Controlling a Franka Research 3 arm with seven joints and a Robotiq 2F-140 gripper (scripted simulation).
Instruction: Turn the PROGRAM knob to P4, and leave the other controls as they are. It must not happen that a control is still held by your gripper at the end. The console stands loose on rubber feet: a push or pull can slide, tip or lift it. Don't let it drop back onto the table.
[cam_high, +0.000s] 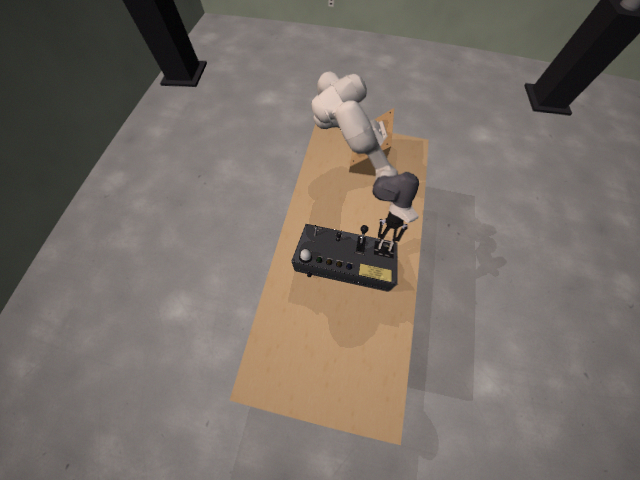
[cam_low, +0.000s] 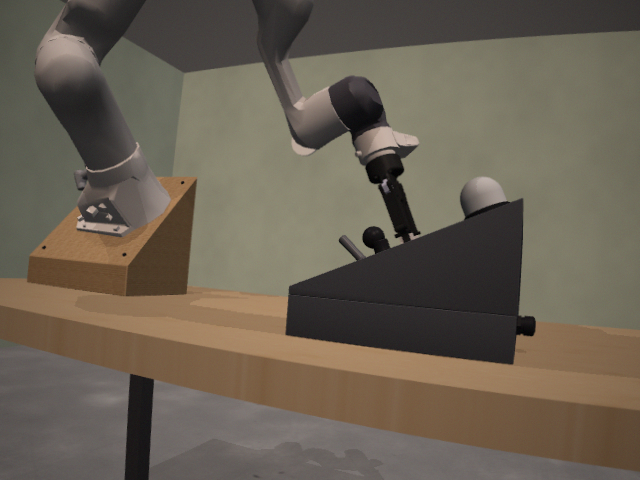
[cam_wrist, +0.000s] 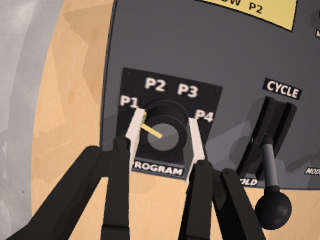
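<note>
The dark sloped console (cam_high: 330, 276) (cam_low: 439, 279) (cam_wrist: 134, 34) stands on the wooden table. Its round black PROGRAM knob (cam_wrist: 164, 132) sits on a black plate marked P1 to P4; its yellow pointer line aims up-left toward P1. My gripper (cam_wrist: 164, 125) (cam_high: 385, 246) (cam_low: 405, 235) is shut on the PROGRAM knob, one pale fingertip pad on each side of it. The knob is hidden behind the fingers in the top and exterior views.
A CYCLE lever (cam_wrist: 272, 190) (cam_high: 363, 232) with a black ball stands just right of the knob. A yellow label (cam_high: 374, 270), several round buttons (cam_high: 328, 261), a white dome (cam_high: 305, 254) (cam_low: 482, 194) and a small lever (cam_low: 351, 247) are on the console. The arm's wooden base block (cam_low: 118, 258) stands behind.
</note>
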